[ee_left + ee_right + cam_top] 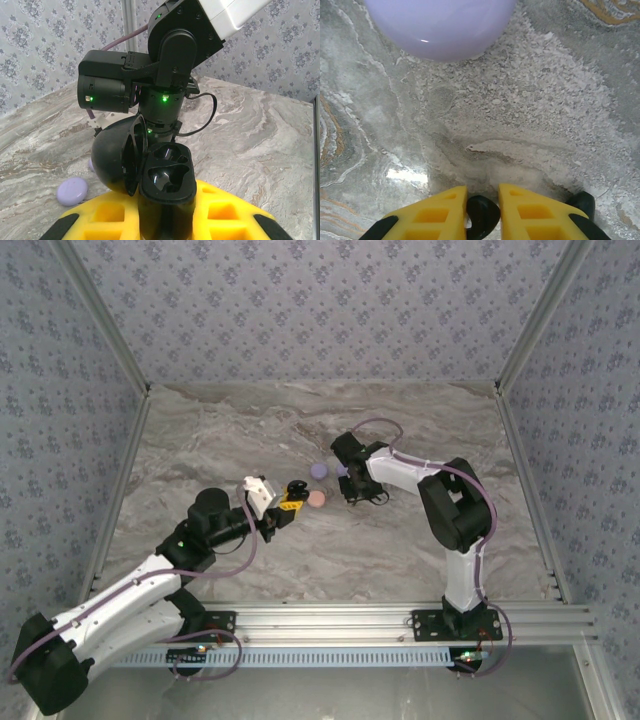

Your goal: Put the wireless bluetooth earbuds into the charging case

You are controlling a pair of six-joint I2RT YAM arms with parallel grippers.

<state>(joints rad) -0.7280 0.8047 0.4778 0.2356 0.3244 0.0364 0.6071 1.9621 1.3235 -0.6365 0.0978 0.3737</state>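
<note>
The open black charging case (167,175) is pinched by the left gripper (165,220), both sockets empty. A black earbud (482,216) seems pinched by the right gripper (483,194), low over the bench (530,125); nothing is inserted yet.

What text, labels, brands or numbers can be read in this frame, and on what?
None can be read.
Black charging case, open in the left gripper: no marking shows.
Lilac disc: plain.
Black earbud, as it seems, in the right gripper: plain.
Board by the left arm's base: too small to read.
</note>
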